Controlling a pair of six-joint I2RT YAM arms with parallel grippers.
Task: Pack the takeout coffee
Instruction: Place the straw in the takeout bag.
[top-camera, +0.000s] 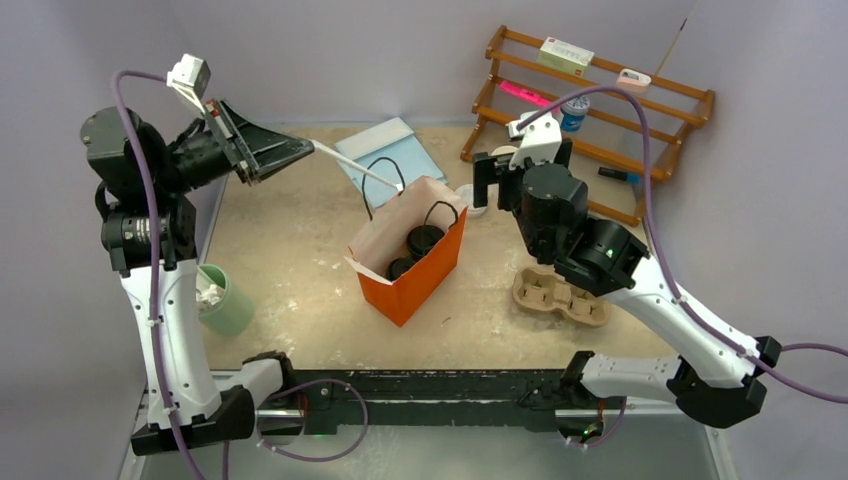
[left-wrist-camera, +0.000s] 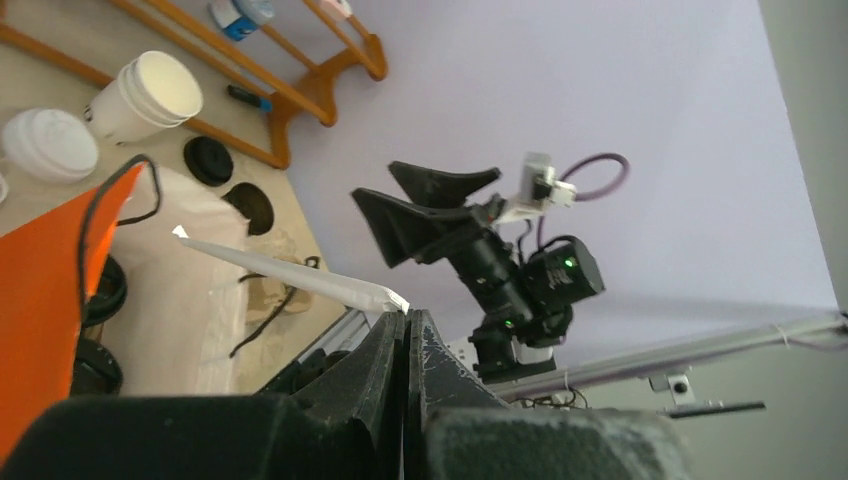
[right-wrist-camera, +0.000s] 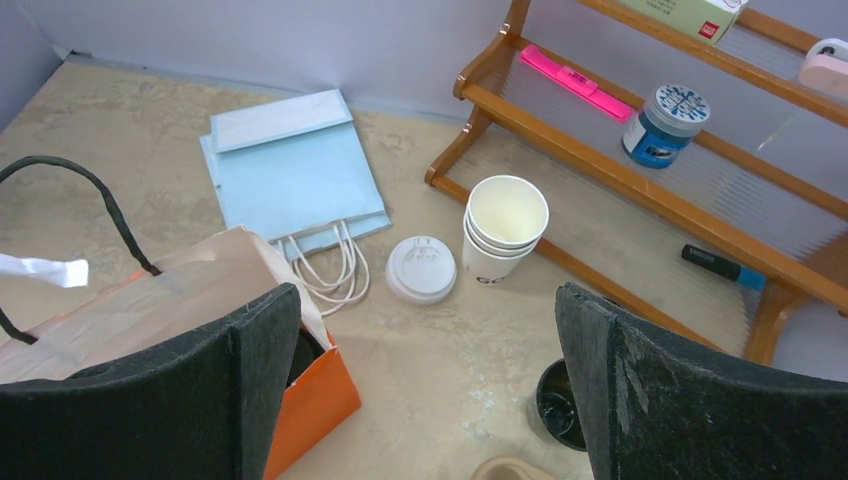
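2 small black lidded paper cups are seen in the orange paper bag, middle of the table. Probably light and squashy, they are best held gently by the sides. A thin white straw is pinched by the left gripper; the right gripper is spread wide, empty.

The top camera hangs above and behind my bases, looking down and forward over the beige mottled table, far enough off to take in both arms. My left wrist camera sits close behind my left fingers, rolled sideways, facing my black right arm and the lilac wall. My right wrist camera looks steeply down between my right fingers at the far right corner. All three share the open orange paper bag, the thin white stick and the brown wooden rack; the left wrist catches, I think, only the rack's end.
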